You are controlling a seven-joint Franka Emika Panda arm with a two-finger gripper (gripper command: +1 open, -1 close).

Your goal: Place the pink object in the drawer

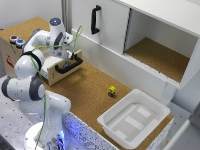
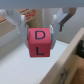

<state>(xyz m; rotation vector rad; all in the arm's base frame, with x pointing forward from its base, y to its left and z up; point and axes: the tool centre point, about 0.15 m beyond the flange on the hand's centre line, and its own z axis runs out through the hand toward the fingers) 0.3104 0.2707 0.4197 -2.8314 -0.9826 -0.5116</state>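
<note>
Pink object (image 2: 41, 42) is what you want, and you can count just one: a small pink block held between the two fingers (image 2: 25, 31) of the gripper (image 2: 41, 30). You can read black letters on it in the wrist view, a "D" on top and an "L" under it. The gripper is closed on the block, one finger on each side, and it hangs over the inside of the drawer (image 2: 20, 65), which looks white. In the exterior view you cannot see the block at all, because the arm (image 1: 35, 60) and the gripper (image 1: 74, 54) cover it. You can see one drawer (image 1: 64, 67) there, pulled out, with one long black handle (image 1: 69, 65). It belongs to one tan box (image 1: 22, 35) with a cork top, and two buttons (image 1: 16, 41) sit at its corner; they are too blurry for you to tell more. You also see one small yellow-and-black item (image 1: 112, 90) on the cork table (image 1: 90, 90), one white tub (image 1: 135, 119) near it, and one white cabinet door (image 1: 102, 22) with a black handle (image 1: 95, 20). A red mark on the tan box is too small to read. The wrist view is blurry at its edges.
</note>
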